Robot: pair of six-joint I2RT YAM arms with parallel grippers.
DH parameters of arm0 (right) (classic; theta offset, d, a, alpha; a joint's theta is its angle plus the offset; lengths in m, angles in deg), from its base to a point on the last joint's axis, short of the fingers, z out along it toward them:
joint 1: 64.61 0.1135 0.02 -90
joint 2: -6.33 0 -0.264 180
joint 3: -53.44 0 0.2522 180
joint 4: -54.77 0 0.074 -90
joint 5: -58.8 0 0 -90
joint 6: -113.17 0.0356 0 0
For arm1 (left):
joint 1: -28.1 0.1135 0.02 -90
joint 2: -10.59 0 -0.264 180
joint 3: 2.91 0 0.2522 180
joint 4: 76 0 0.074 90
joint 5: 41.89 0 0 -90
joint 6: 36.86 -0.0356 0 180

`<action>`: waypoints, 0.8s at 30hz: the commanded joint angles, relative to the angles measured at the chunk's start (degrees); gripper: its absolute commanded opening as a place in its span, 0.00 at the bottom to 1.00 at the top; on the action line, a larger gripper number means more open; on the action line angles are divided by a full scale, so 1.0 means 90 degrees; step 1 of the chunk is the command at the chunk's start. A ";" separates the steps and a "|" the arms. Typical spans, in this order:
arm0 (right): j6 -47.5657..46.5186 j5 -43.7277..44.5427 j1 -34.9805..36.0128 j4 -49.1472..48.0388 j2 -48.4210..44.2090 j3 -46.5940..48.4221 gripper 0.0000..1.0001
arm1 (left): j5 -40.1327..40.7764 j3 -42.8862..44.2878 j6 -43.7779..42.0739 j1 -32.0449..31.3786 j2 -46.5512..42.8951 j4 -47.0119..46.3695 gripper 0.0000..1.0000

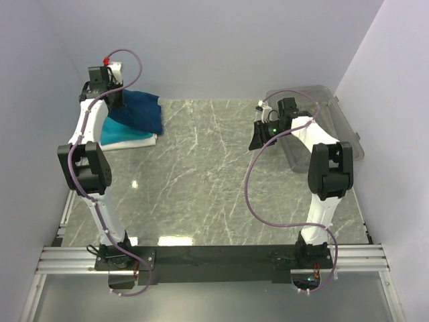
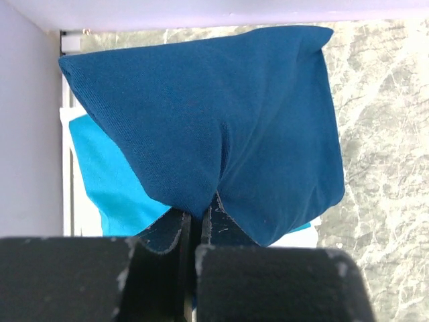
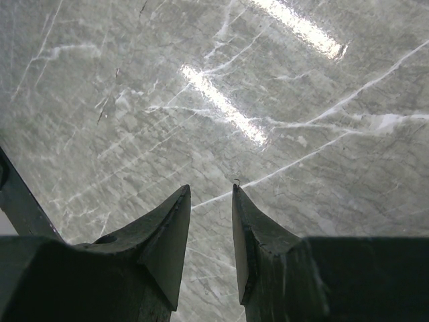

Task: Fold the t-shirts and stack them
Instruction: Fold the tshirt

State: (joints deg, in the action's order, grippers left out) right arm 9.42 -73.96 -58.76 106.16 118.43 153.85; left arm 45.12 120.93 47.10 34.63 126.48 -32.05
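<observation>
The folded dark blue t-shirt (image 2: 221, 114) hangs bunched, pinched at one edge by the left hand (image 2: 198, 218). Beneath it, a folded teal t-shirt (image 1: 110, 129) lies on a white t-shirt (image 1: 134, 142) at the table (image 1: 221, 174)'s far-left corner.

Table (image 1: 201, 181): flat grey-green marble-pattern surface, glossy, with light reflections; far left corner carries a stack of folded garments; white t-shirt (image 1: 127, 143) lies directly on the surface, teal t-shirt (image 1: 110, 130) on it, navy t-shirt (image 1: 142, 111) uppermost; clear plastic bin (image 1: 345, 124) stands at the far right edge.
</observation>
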 commanded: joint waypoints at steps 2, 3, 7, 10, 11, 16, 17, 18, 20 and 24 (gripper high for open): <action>-0.0034 -0.0112 -0.0034 -0.0138 -0.0004 -0.0077 0.39 | -0.0556 -0.0044 0.0261 0.0232 -0.0309 -0.0464 0.00; -0.0034 -0.0102 -0.0025 -0.0128 -0.0004 -0.0077 0.39 | -0.0644 -0.0112 0.0310 0.0300 -0.0280 -0.0474 0.00; -0.0043 -0.0112 -0.0025 -0.0099 0.0016 -0.0058 0.39 | -0.0928 -0.0229 0.0515 0.0408 -0.0114 -0.0523 0.00; -0.0063 -0.0122 -0.0025 -0.0108 -0.0013 -0.0097 0.39 | -0.0880 -0.0230 0.0583 0.0466 0.0023 -0.0513 0.00; -0.0073 -0.0112 -0.0025 -0.0099 -0.0023 -0.0116 0.39 | -0.0831 -0.0220 0.0584 0.0486 0.0042 -0.0533 0.00; -0.0083 -0.0092 -0.0025 -0.0128 -0.0043 -0.0185 0.39 | -0.0704 -0.0132 0.0623 0.0525 0.0043 -0.0542 0.00; -0.0083 -0.0102 -0.0025 -0.0128 -0.0043 -0.0185 0.39 | -0.0694 -0.0122 0.0623 0.0544 0.0014 -0.0562 0.00; -0.0083 -0.0102 -0.0025 -0.0118 -0.0033 -0.0185 0.39 | -0.0742 -0.0103 0.0623 0.0564 -0.0045 -0.0581 0.00; -0.0083 -0.0112 -0.0025 -0.0108 -0.0014 -0.0155 0.39 | -0.1014 -0.0025 0.0623 0.0574 -0.0084 -0.0601 0.00; -0.0083 -0.0131 -0.0005 -0.0089 0.0035 -0.0116 0.39 | -0.1806 -0.0024 0.1032 0.0564 -0.0192 -0.0738 0.00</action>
State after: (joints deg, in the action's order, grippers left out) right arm 9.20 -74.16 -58.76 105.98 118.49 152.26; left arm 35.44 118.57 53.94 39.39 127.23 -34.34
